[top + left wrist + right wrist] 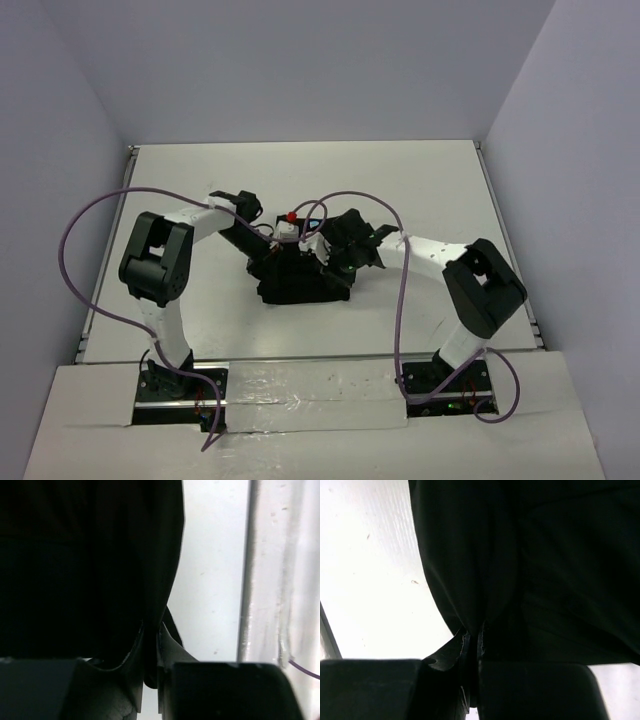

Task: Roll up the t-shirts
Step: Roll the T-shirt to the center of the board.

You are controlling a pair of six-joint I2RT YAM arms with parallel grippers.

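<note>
— Left gripper (151,642) first: spread or pressed together?
— Pressed nearly together, with a fold of the t-shirt (75,555) nipped between the fingers (172,647). Only a thin slit there, filled with black cloth.
— And the right gripper (472,640)?
— Likewise closed tight on a gathered edge of the same cloth, fanning out wide beyond the pinch.
— Whereabouts, going by the table (400,170)?
— Over the table's middle, both, close together: left gripper on the heap's left side, right gripper on its right. T-shirt bunched into a dark heap on the white top, roughly halfway between the table's far edge and the arm bases (165,385) at its near edge.
— Lying flat or lifted?
— Cannot tell from above. Black on black, so no separating cloth from gripper along the heap's far side.
— Anything else around the table?
— A pale rail (265,580) along the table's edge in the left wrist view, next to bare white surface, with a purple cable (305,669) crossing near its lower end. More purple cable looping from each arm above the table's left and right halves.
</note>
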